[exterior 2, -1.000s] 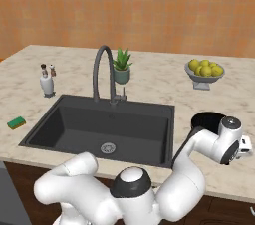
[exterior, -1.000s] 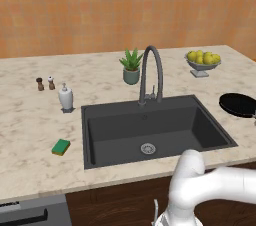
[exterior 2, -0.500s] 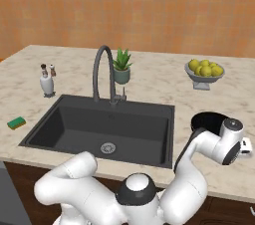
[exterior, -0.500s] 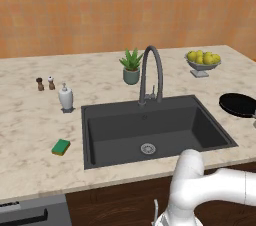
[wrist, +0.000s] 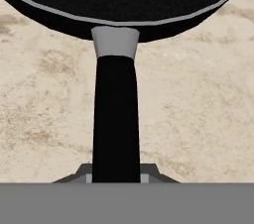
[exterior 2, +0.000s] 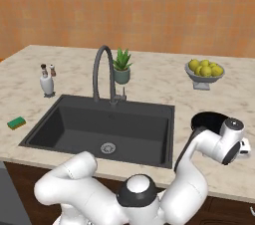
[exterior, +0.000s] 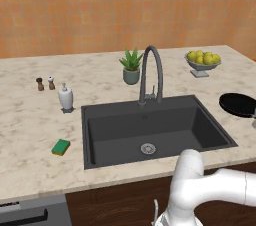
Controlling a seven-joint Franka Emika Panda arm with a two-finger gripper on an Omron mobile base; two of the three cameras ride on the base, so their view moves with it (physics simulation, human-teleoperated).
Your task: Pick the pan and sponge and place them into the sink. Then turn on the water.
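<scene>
Right, the gripper [wrist: 116, 178] was clamped narrow on the pan [wrist: 119, 0] handle, the black handle running straight up between the fingertips [wrist: 82, 174] in the hand view. Pan sat flat on the counter [exterior: 30, 120], to the right of the sink [exterior: 150, 130], not lifted as far as could be judged. In the right base view the arm's wrist hung over the pan's near side, with part of the black rim [exterior 2: 209, 118] showing behind it. In the left base view the pan showed at the right edge [exterior: 240, 104], beside the basin's right rim.

Sponge [exterior: 61, 146] lay on the counter left of the sink, well apart from the pan and untouched. The sink was empty, drain [exterior: 148, 148] bare. Tap [exterior: 151, 72] stood behind the basin; no water visible.

Step in hand: 1st of 3, the grasp on the pan looked made. Next move, by judgement: lift clear of the counter, carry left over the sink rim, lower in, release. The long handle held near its end could let the pan tip or swing, so a slow, level lift seemed wise. Sponge and tap were both left to do.
</scene>
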